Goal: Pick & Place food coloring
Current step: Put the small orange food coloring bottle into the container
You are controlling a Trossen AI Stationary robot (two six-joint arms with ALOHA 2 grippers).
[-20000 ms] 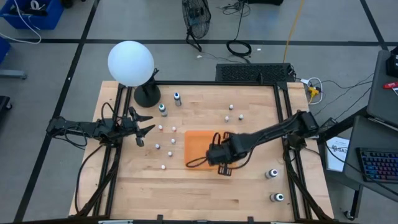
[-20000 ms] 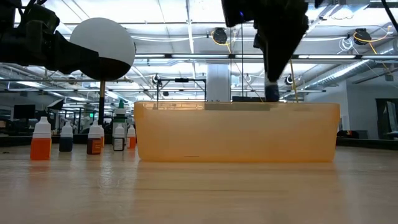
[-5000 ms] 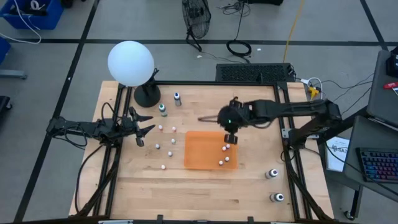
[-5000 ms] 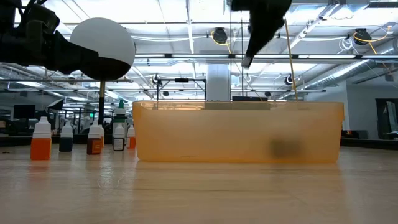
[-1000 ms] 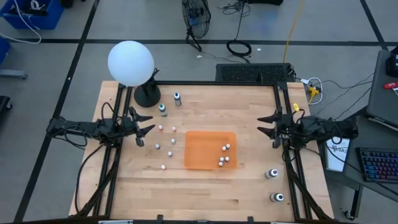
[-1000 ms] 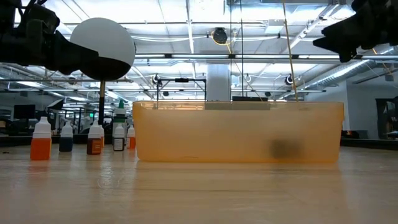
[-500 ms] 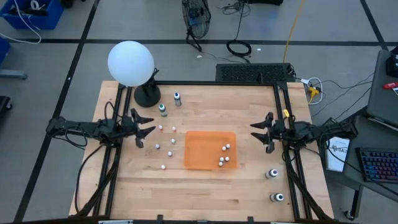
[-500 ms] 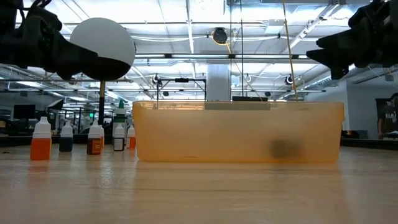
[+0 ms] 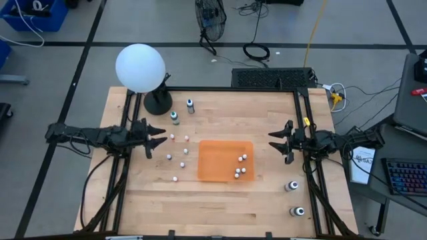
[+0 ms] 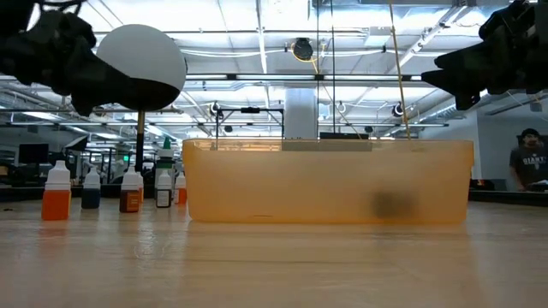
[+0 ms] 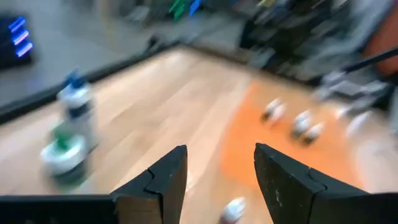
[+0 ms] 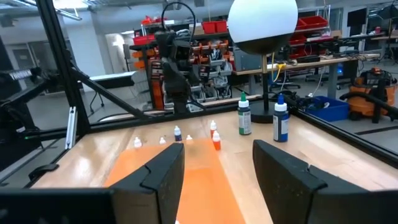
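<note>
Nearest on the wooden surface (image 9: 220, 200), two bigger bottles (image 9: 291, 187) stand by the right edge, well apart from everything else. Next comes the flat orange tray (image 9: 217, 160) in the middle. Five small food coloring bottles (image 9: 240, 171) with white caps lie in its right part. More tiny bottles (image 9: 175, 157) sit on the bare wood just left of the tray. Farther back on the left stand a green-capped bottle (image 9: 174, 118) and a blue-capped bottle (image 9: 190, 105). The big white globe (image 9: 140, 67) on its black base stands at the far left corner.

The left tool (image 9: 155, 140) hangs over the left side of the surface and points toward the tray. Its two fingers are apart and hold nothing. The right tool (image 9: 279, 141) hangs over the right side, just beside the tray, and points at the left one. Its fingers are apart too, with nothing between them.

From the low view, the tray wall (image 10: 325, 181) blocks most of the surface behind it. A dark blur shows through the wall on the right. A row of little bottles (image 10: 56, 190) stands to the left, one orange, one dark blue, one brown. A person (image 10: 527, 162) shows far off at the right edge, which the high view does not show. The left wrist view is blurry.
</note>
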